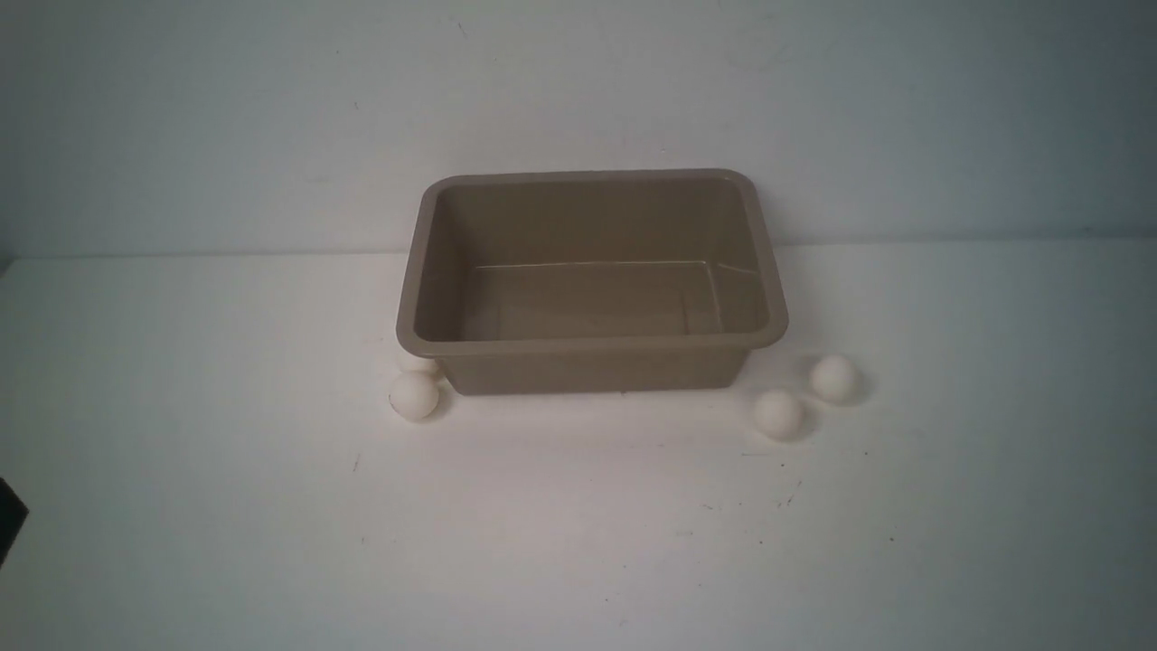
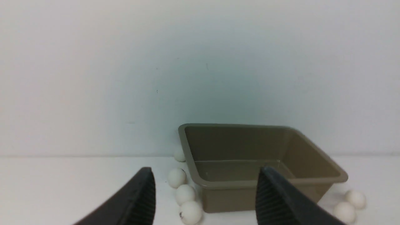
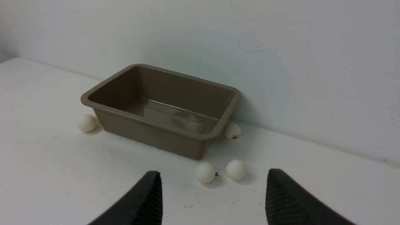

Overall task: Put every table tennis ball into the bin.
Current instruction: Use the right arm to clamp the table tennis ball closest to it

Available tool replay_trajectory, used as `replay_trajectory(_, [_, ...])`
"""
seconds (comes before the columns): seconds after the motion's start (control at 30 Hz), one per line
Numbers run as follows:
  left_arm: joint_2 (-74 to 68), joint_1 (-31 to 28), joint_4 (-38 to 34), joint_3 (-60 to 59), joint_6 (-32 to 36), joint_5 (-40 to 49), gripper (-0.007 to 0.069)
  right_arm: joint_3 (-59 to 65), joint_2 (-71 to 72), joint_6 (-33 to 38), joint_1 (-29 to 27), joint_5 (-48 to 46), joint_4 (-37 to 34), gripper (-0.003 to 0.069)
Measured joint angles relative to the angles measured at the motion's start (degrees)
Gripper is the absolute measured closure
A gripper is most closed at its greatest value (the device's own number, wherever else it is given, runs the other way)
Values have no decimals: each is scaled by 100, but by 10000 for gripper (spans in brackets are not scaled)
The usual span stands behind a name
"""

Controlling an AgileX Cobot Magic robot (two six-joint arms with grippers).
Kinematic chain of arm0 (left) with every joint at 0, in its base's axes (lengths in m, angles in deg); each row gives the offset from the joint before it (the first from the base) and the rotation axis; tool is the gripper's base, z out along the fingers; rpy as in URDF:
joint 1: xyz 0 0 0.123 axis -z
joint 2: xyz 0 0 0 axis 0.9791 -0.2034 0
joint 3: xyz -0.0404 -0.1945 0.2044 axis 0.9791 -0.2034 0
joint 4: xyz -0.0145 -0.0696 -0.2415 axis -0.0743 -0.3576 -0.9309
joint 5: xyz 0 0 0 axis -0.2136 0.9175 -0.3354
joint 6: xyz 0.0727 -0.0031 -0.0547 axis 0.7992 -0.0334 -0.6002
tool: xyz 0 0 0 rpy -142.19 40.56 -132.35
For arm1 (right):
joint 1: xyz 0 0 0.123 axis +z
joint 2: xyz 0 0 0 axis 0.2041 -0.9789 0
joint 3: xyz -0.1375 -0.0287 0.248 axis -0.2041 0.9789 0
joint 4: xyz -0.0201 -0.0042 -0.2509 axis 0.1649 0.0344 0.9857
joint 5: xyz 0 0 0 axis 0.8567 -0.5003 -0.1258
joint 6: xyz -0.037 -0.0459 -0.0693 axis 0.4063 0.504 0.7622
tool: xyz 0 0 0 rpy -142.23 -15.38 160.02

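The taupe-brown bin (image 1: 587, 345) stands empty near the back wall. In the front view two table tennis balls (image 1: 778, 414) (image 1: 833, 378) lie off its front right corner. One ball (image 1: 414, 395) lies at its front left corner, with another half hidden behind it (image 1: 420, 364). The left wrist view shows several balls (image 2: 185, 193) in a row along the bin's left side. A further ball (image 3: 232, 131) sits at the bin's far right corner. My left gripper (image 2: 206, 175) is open and empty, back from the bin. My right gripper (image 3: 215, 173) is open and empty, short of the two right balls (image 3: 205, 172).
The white table (image 1: 578, 542) meets a pale wall (image 1: 578, 108) just behind the bin. A dark shape (image 1: 9, 520) pokes in at the front view's left edge. Neither gripper shows in the front view.
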Motion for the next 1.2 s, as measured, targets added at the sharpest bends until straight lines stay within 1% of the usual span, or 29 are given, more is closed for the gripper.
replay_trajectory(0.1, [-673, 0, 497, 669, 133, 679, 230, -631, -917, 103, 0, -375, -145, 232])
replay_trajectory(0.17, [-948, 0, 688, 841, 133, 890, 230, -874, -1280, 103, 0, -558, -144, 232])
replay_trajectory(0.2, [-1165, 0, 916, 932, 133, 1054, 230, -1152, -1737, 103, 0, -798, -151, 231])
replay_trajectory(0.3, [-1633, 0, 1197, 962, 226, 1081, 230, -1618, -2863, 204, 0, -1251, -214, 231])
replay_trajectory(0.43, [-1968, 0, 1329, 962, 617, 830, 230, -1949, -4091, 672, 0, -1274, -208, 231])
replay_trajectory(0.57, [-2227, 0, 1317, 962, 744, 232, 230, -2302, -5232, 1287, 34, -953, -190, 231])
replay_trajectory(0.63, [-2330, 0, 1317, 962, 755, 134, 230, -2459, -5740, 1487, 189, -710, -169, 231])
replay_trajectory(0.7, [-2416, 0, 1305, 962, 757, 122, 230, -2616, -6267, 1630, 486, -477, -32, 231])
replay_trajectory(0.73, [-2422, 0, 1305, 962, 757, 117, 230, -2641, -6360, 1642, 512, -432, -16, 231])
replay_trajectory(0.83, [-2458, 0, 1305, 962, 767, 116, 230, -2786, -7101, 1603, 903, 65, 260, 230])
replay_trajectory(0.9, [-2458, 0, 1305, 962, 785, 88, 230, -2829, -7458, 1512, 1007, 290, 380, 230])
replay_trajectory(1.03, [-2458, 0, 1305, 962, 791, -2, 230, -2872, -8229, 1368, 1114, 766, 592, 230])
replay_trajectory(1.2, [-2458, 0, 1305, 962, 795, -2, 230, -2894, -8828, 1348, 1134, 1494, 627, 230])
